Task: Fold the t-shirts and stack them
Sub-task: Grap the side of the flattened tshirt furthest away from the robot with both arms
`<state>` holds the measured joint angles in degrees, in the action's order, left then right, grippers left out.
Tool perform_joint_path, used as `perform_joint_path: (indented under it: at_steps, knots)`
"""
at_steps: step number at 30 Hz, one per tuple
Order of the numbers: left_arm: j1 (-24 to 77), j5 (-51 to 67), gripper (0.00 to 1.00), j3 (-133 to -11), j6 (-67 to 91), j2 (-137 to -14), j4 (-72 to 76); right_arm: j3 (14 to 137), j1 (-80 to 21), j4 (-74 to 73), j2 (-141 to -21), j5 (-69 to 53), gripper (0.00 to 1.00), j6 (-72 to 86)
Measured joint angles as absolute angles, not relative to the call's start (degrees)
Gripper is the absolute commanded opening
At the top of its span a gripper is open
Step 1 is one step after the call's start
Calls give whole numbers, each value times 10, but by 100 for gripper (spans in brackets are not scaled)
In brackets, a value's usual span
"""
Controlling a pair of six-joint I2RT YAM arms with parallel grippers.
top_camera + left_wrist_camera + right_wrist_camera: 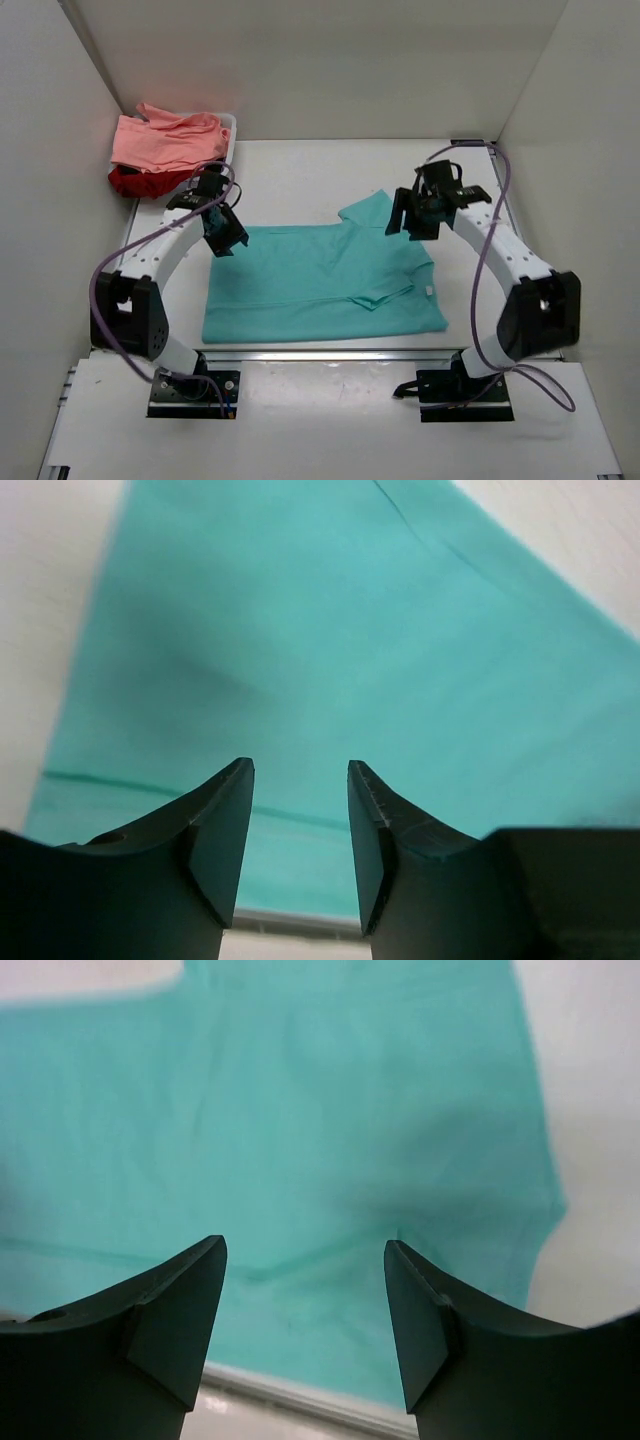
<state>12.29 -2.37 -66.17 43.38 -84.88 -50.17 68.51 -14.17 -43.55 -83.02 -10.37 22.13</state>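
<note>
Left gripper (228,232) hangs over the far-left corner of the teal t-shirt (320,285), right gripper (412,222) over its far-right sleeve. Both stand part open, gripping nothing. The shirt lies flat, long axis left to right, so each arm is nearest its own end. Wrist views show bare cloth under empty jaws. Only the overhead view shows the salmon pink t-shirt (165,140) and dark red t-shirt (135,183), heaped beyond that far-left corner.

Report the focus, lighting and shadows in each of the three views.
Top external: sharp and evenly lit, no glare, only soft shadows on the teal short-sleeved cloth t-shirt. Left wrist: black gripper fingers fairly sharp, cloth beyond blurred, a dim shadow patch left of centre. Right wrist: the same softly blurred cloth, a faint shadow right of centre.
</note>
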Motion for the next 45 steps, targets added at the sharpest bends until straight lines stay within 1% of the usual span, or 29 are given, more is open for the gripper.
perform_joint_path:
  at_steps: [3, 6, 10, 13, 14, 16, 21, 22, 24, 25, 26, 27, 28, 30, 31, 32, 33, 34, 35, 36, 37, 38, 40, 41, 45]
  knots:
    - [82, -57, 57, -682, 428, -914, -494, 775, -124, -403, -941, -92, 62, 211]
    - [57, -99, 57, -711, 425, -982, -493, 893, -107, -398, -1062, -78, 62, 203]
    - [53, -133, 59, -777, 423, -1065, -487, 1059, -96, -397, -1205, -61, 63, 191]
    - [51, -144, 60, -809, 423, -1102, -475, 1139, -93, -401, -1270, -49, 67, 184]
    - [51, -146, 60, -818, 423, -1112, -473, 1154, -92, -403, -1283, -48, 67, 182]
    - [50, -150, 60, -834, 423, -1130, -472, 1170, -88, -406, -1299, -46, 69, 179]
    - [50, -160, 61, -846, 422, -1170, -468, 1171, -85, -415, -1318, -45, 71, 177]
    - [50, -161, 59, -848, 423, -1175, -467, 1171, -86, -416, -1322, -45, 70, 177]
    - [49, -160, 49, -848, 424, -1176, -460, 1171, -86, -416, -1332, -46, 70, 176]
    - [49, -159, 42, -848, 424, -1176, -458, 1171, -88, -416, -1337, -45, 70, 176]
    - [49, -158, 41, -848, 424, -1177, -455, 1171, -89, -416, -1341, -45, 70, 176]
    - [48, -157, 35, -848, 421, -1178, -453, 1171, -91, -416, -1347, -45, 69, 176]
    - [48, -156, 35, -848, 420, -1178, -451, 1171, -94, -416, -1350, -45, 68, 176]
    - [48, -154, 39, -850, 416, -1179, -450, 1171, -102, -416, -1359, -45, 67, 176]
    - [48, -153, 46, -851, 414, -1180, -451, 1171, -106, -416, -1364, -45, 63, 176]
    - [47, -152, 49, -853, 411, -1181, -453, 1171, -110, -416, -1368, -46, 60, 176]
    - [44, -149, 51, -853, 410, -1181, -453, 1172, -114, -415, -1369, -43, 52, 174]
    - [43, -145, 53, -854, 410, -1182, -453, 1172, -116, -415, -1369, -45, 47, 172]
    - [41, -141, 54, -855, 409, -1182, -453, 1172, -119, -415, -1371, -45, 44, 173]
    - [39, -136, 56, -855, 409, -1182, -453, 1173, -121, -415, -1373, -43, 37, 172]
    - [37, -130, 58, -856, 409, -1183, -453, 1174, -124, -416, -1373, -44, 34, 172]
    - [36, -126, 60, -858, 409, -1183, -453, 1175, -125, -415, -1375, -43, 32, 171]
    - [35, -120, 61, -860, 408, -1184, -452, 1175, -126, -415, -1376, -43, 20, 170]
    - [35, -119, 61, -860, 408, -1184, -452, 1175, -126, -415, -1376, -43, 19, 169]
    - [35, -113, 61, -864, 407, -1187, -452, 1175, -126, -416, -1377, -44, 18, 170]
